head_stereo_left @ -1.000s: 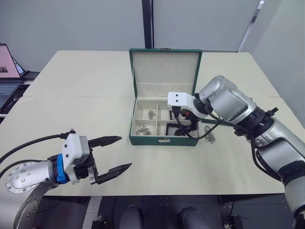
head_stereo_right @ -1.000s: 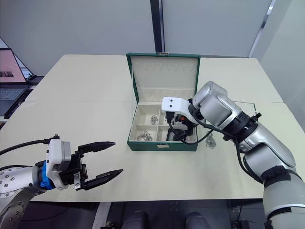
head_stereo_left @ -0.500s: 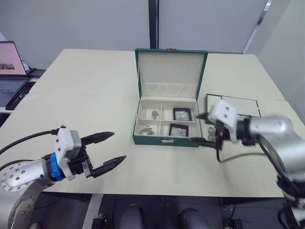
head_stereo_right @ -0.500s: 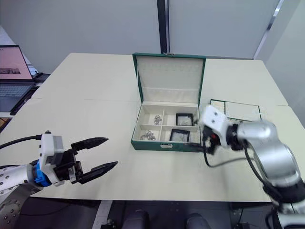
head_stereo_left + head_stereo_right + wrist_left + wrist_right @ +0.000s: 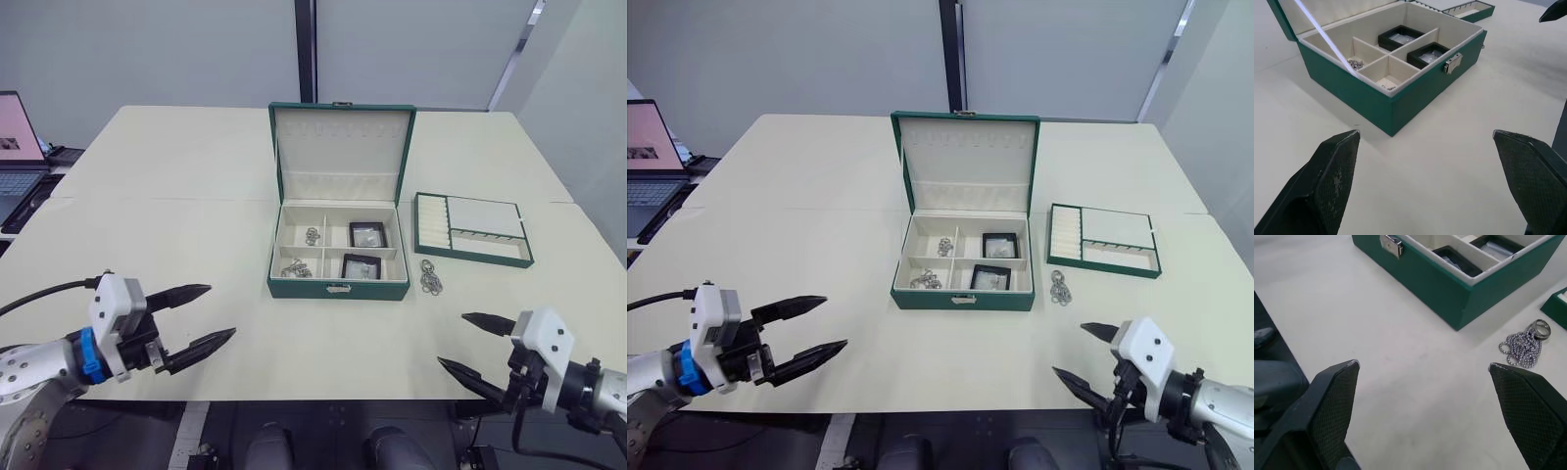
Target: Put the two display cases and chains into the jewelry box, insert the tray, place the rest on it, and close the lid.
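I see both grippers, left (image 5: pixel 201 315) and right (image 5: pixel 477 345), fingers wide, empty; 2 display cases (image 5: pixel 367 233) in jewelry box (image 5: pixel 339 288), tray (image 5: pixel 472 230) on tabletop (image 5: pixel 176 225).

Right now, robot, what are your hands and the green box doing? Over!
Left gripper and right gripper both open, empty. Jewelry box lid up, two display cases inside. Tray and chain on table. Nothing blocking.

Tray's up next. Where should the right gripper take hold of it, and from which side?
Grip the tray by its near long rim, coming from above with the right gripper, which is open. The tray lies flat on the table right of the jewelry box; its thin upright green wall suits a two-finger pinch, one finger inside, one outside.
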`<state>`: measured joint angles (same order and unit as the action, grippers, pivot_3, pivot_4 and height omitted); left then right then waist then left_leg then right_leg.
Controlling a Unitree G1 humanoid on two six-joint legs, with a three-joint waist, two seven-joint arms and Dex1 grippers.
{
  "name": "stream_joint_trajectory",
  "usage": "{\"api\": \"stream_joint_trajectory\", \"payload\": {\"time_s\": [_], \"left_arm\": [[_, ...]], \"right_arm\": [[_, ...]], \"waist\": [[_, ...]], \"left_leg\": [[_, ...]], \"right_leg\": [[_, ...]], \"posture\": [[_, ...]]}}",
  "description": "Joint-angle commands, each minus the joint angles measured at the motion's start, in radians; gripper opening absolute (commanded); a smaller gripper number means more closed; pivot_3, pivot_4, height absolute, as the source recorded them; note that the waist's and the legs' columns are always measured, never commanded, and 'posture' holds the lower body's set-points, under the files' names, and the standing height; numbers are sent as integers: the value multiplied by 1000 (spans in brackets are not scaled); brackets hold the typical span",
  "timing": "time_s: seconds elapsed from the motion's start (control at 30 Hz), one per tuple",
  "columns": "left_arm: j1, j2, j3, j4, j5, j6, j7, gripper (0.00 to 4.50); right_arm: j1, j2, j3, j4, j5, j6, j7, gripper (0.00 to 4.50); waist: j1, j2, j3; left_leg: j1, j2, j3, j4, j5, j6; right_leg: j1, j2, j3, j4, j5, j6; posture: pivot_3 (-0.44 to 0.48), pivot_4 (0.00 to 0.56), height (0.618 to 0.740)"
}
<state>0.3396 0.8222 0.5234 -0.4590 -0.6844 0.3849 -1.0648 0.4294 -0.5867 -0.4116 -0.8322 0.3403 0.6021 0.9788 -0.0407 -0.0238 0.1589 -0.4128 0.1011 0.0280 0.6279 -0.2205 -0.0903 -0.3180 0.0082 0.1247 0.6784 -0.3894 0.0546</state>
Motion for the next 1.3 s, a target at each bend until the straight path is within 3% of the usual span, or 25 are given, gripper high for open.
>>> {"api": "stream_joint_trajectory", "payload": {"time_s": [0.03,0.37,0.63,1.03,1.17,1.3], "left_arm": [[-8,13,37,-39,-23,4,-4,4500],[-101,38,-13,-88,-64,70,17,4500],[-334,-18,-203,-133,-104,119,112,4500],[-300,-79,-247,-148,-39,54,162,4500],[-326,-92,-260,-142,-44,48,169,4500],[-353,-111,-288,-130,-34,37,171,4500]], "right_arm": [[26,-8,-17,14,16,-76,-10,4490],[24,-55,-19,69,50,-124,-19,4490],[-147,-187,-19,141,139,-20,-39,4490],[-295,-341,-16,241,128,-5,-37,4490],[-421,-501,91,354,89,33,24,4490],[-711,-601,309,573,38,96,112,4490]], "waist": [[2,0,0],[8,-1,-1],[7,-1,0],[11,-1,0],[9,0,0],[7,1,2]], "left_leg": [[0,0,0,0,0,0],[0,0,0,0,0,0],[0,-1,1,0,0,0],[0,-1,0,1,0,0],[0,-1,0,2,0,0],[2,-1,1,2,0,0]], "right_leg": [[0,0,0,0,0,0],[0,0,0,0,0,0],[1,0,1,-1,0,0],[2,0,1,-2,0,0],[3,0,1,-1,0,0],[3,0,2,-1,0,0]], "posture": [[0,150,740],[0,150,740],[0,150,740],[0,150,740],[0,150,740],[0,150,740]]}}
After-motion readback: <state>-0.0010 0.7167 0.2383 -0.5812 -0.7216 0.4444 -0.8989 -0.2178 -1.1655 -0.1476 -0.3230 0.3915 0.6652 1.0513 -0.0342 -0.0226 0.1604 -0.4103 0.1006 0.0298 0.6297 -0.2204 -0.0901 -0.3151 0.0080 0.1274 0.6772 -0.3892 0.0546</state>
